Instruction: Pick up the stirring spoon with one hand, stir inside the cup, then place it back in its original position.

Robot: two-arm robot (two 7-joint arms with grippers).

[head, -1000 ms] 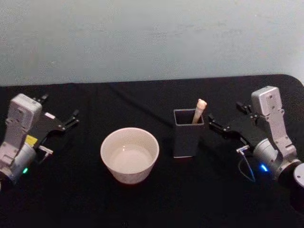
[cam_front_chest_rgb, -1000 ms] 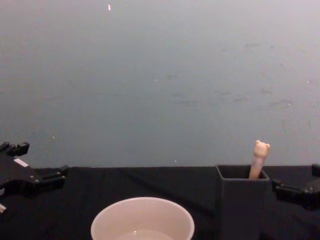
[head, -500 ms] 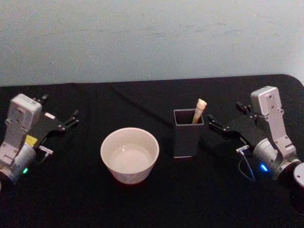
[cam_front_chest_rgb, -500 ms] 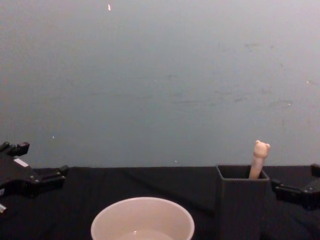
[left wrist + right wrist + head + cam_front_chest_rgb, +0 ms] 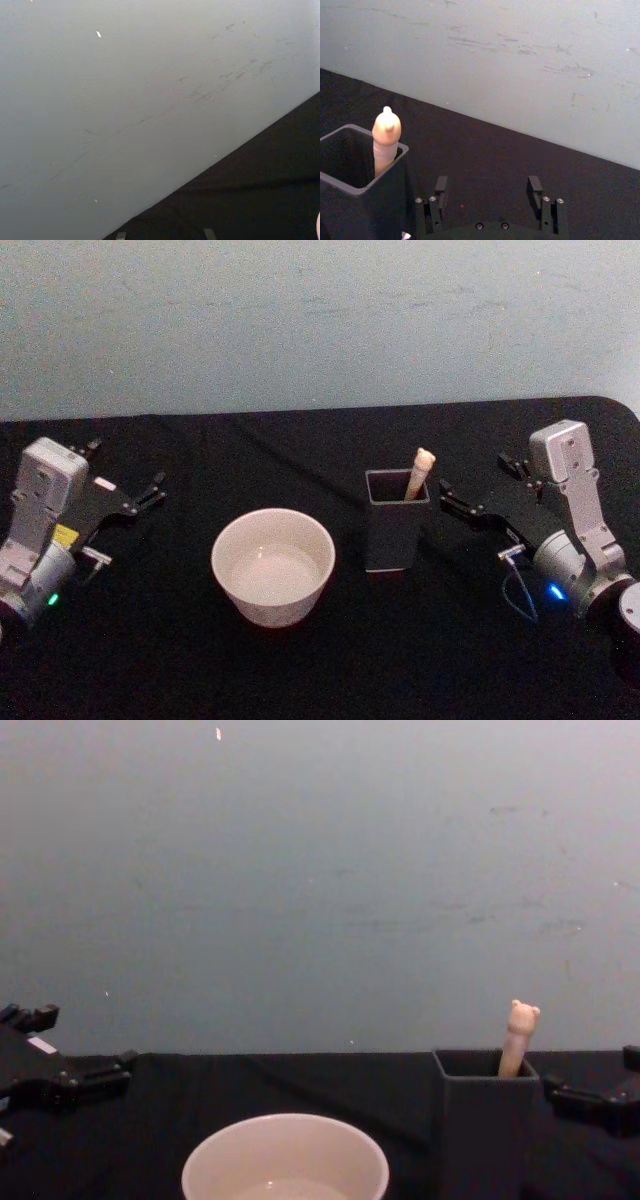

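Little had moved since earlier frames: right gripper still near holder, fingers spread, empty. Stirring spoon stood upright in dark grey holder, bear head above rim, just right of cup. You should centre fingers on exposed handle, close, lift straight up. Cup held shallow pale liquid. Left gripper parked at table's left, fingers spread, empty.
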